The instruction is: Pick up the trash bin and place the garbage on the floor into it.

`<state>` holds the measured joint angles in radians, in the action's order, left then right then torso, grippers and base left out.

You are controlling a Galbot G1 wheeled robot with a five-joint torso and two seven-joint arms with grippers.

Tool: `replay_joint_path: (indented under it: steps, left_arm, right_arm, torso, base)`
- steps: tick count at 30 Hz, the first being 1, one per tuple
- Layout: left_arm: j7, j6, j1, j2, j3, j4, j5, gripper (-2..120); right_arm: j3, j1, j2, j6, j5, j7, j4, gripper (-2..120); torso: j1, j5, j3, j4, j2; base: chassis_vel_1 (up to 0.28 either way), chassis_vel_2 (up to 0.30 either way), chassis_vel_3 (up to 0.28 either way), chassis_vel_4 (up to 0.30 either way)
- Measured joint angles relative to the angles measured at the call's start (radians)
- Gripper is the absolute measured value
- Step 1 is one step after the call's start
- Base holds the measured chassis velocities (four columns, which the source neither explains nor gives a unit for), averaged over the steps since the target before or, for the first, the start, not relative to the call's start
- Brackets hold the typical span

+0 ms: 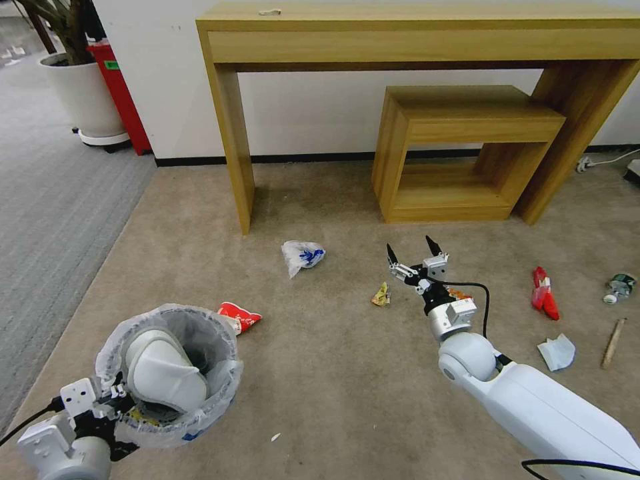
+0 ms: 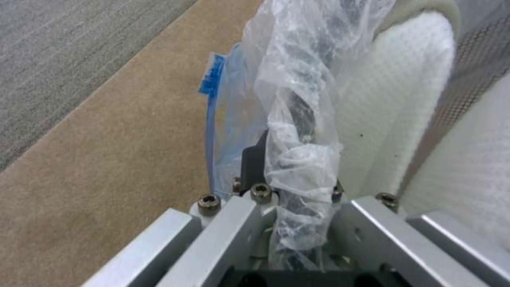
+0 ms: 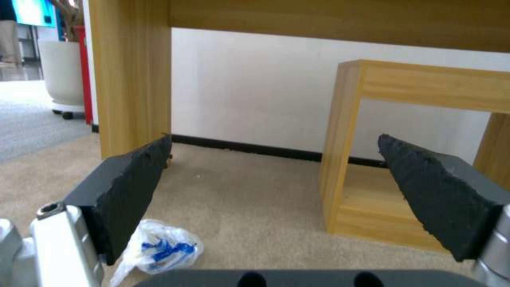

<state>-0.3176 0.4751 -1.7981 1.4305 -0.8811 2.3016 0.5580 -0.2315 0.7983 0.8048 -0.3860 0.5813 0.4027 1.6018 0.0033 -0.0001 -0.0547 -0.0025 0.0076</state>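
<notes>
Left gripper (image 1: 117, 393) fingers clamped on trash bin (image 1: 200, 333) rim; right gripper (image 1: 415, 253) fingers spread above floor (image 1: 333, 373).

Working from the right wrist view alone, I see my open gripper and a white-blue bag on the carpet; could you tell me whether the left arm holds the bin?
Observer: Yes. The left gripper is shut on the rim of the trash bin, pinching its plastic liner.
Operator: Thank you. Is anything inside it?
Observer: A white slipper stands in it, poking above the rim.
Operator: What lies closest to my gripper apart from the bag?
Observer: A small yellow wrapper lies on the carpet, a little to the left of the right gripper and nearer the robot than the white-blue bag.
</notes>
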Motion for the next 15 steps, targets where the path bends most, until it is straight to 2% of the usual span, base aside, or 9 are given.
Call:
replay_joint_path:
  steps: [15]
  left_arm:
    - [-0.004,0.011,0.018,-0.023,-0.006,-0.014,0.030,0]
  right_arm:
    - [0.001,0.004,0.015,-0.006,-0.008,-0.013,-0.026,98]
  torso:
    - [0.000,0.0000,0.000,0.0000,0.000]
  base:
    - [0.000,0.000,0.000,0.000]
